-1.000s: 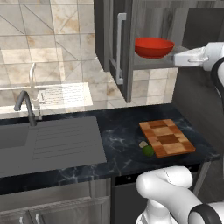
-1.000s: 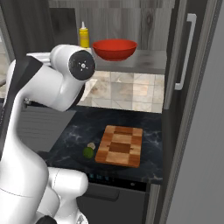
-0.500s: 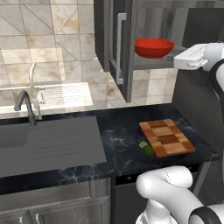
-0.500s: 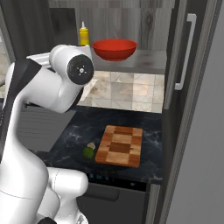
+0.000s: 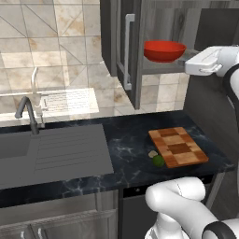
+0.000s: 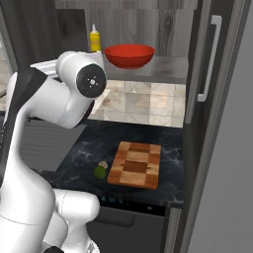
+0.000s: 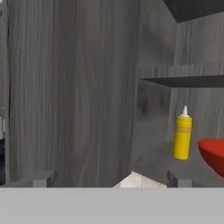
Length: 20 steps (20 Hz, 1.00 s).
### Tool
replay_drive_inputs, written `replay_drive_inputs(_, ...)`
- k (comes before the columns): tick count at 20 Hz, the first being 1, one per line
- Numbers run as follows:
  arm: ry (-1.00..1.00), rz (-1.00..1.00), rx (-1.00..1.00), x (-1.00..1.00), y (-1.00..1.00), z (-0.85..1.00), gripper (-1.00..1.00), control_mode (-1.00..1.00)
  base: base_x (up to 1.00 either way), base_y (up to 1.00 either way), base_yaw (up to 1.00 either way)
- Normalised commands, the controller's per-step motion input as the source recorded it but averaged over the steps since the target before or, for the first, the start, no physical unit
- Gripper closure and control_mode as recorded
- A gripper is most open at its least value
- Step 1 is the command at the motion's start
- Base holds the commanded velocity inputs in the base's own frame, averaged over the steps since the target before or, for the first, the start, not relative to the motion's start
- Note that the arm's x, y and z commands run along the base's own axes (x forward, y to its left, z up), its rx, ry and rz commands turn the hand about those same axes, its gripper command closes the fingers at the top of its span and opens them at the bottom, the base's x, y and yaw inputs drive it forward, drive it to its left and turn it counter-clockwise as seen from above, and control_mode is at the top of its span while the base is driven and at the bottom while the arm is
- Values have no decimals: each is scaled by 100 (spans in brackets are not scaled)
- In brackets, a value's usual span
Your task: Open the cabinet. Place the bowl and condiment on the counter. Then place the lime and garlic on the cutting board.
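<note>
The cabinet (image 5: 140, 42) stands open, so step 1 looks done, and the arm is up at shelf height facing the inside. The hand (image 7: 111, 177) has its 2 fingertips spread as wide as they go, with nothing between them.

On the shelf I count 1 red bowl (image 6: 128, 55) and 1 yellow condiment (image 7: 182, 136) bottle, standing just beside the bowl toward the back. From the hand's own camera the bottle sits right of centre, with the bowl's rim at the far right edge.

My read is that the shelf items come next, and neither is on the counter (image 5: 126, 144) yet. The hand will need to shift toward the bottle or the bowl, line the open fingers around it, close, then carry it down to a bare patch of black counter.

Below there is 1 checkered cutting board (image 5: 178, 146). Just off its near corner lie 1 lime (image 5: 158, 161) and 1 garlic (image 5: 152, 153) bulb, touching or nearly so, both on the counter and not on the board.
</note>
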Motion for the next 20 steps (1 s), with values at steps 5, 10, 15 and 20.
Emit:
replay_drive_inputs(5,-1,0,0,7,0,1,-100,-100,0,0,0)
replay_drive_inputs(10,0,1,0,16,-2,0,-100,-100,0,0,0)
replay_drive_inputs(15,-2,2,0,0,-34,0,-100,-100,0,0,0)
replay_drive_inputs(20,-2,4,0,3,-32,0,-100,-100,0,0,0)
